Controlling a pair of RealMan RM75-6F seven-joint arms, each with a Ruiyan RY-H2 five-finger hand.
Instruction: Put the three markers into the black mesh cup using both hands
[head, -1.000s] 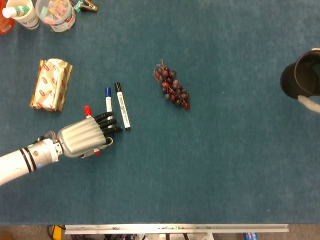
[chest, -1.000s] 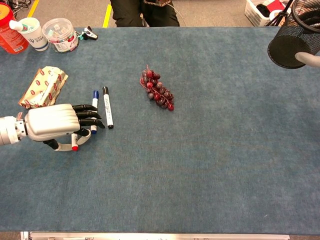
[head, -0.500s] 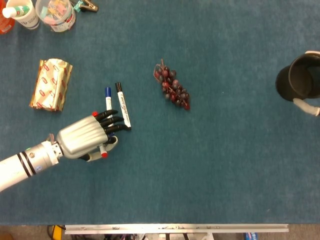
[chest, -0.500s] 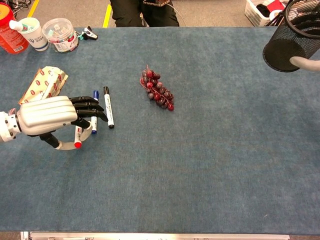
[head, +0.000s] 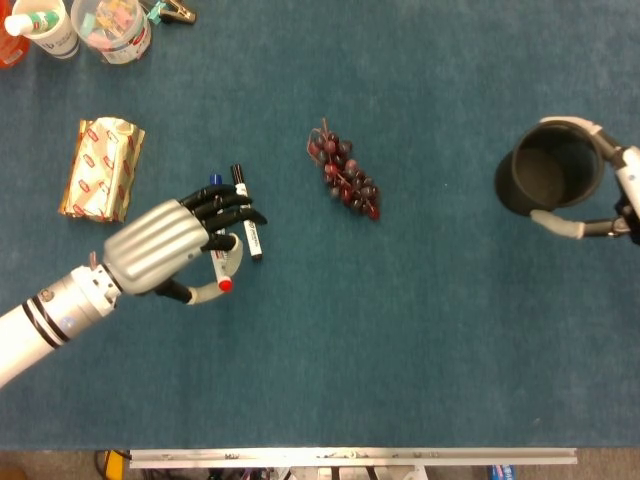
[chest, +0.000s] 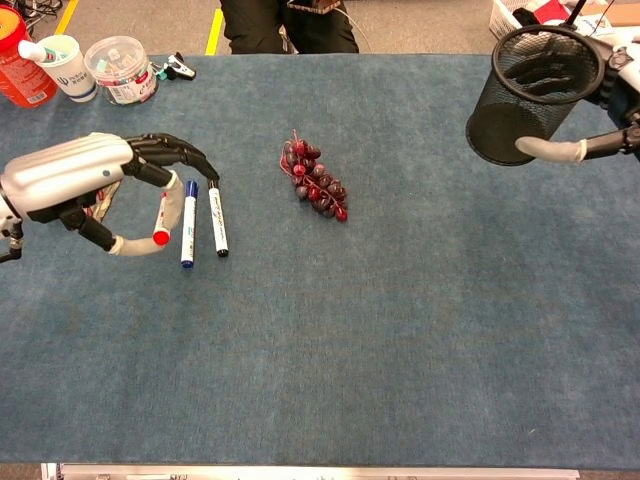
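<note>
Fingers (head: 228, 208) hide red marker (chest: 161, 214) barrel.

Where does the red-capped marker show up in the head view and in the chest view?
Head view: the red-capped white marker sits left of centre, held in the left hand.
Chest view: it is at far left, lifted off the table.
Shared landmark: the dark red grape bunch lies to its right in both.

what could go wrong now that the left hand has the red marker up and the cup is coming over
The left hand holds the red marker only loosely between thumb and fingers, so it may slip out. The right hand holds the black mesh cup far across the table; a tilted marker could miss the rim. The grapes lie between them and could get swept.
</note>
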